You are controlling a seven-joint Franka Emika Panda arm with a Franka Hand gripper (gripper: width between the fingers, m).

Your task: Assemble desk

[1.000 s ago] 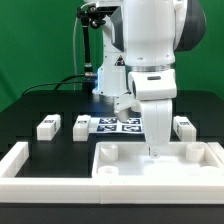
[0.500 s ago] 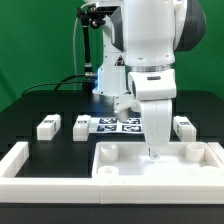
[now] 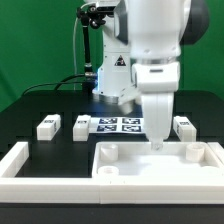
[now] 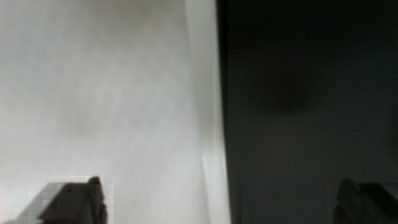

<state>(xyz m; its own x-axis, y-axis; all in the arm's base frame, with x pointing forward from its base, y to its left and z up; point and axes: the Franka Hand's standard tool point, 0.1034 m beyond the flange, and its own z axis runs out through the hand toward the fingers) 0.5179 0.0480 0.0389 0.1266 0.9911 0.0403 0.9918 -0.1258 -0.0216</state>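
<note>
The gripper (image 3: 157, 143) hangs at the rear rim of the top (image 3: 150, 181), jaws wide and holding nothing. In the wrist view its fingers (image 4: 71, 203) straddle a straight edge where white meets dark. The top lies at the near side of the table (image 3: 40, 105), beside the rail (image 3: 14, 162). Legs (image 3: 47, 127) lie in a row behind it, flanking the marker board (image 3: 118, 125), with bare table around them. Their tags are too small to read.
</note>
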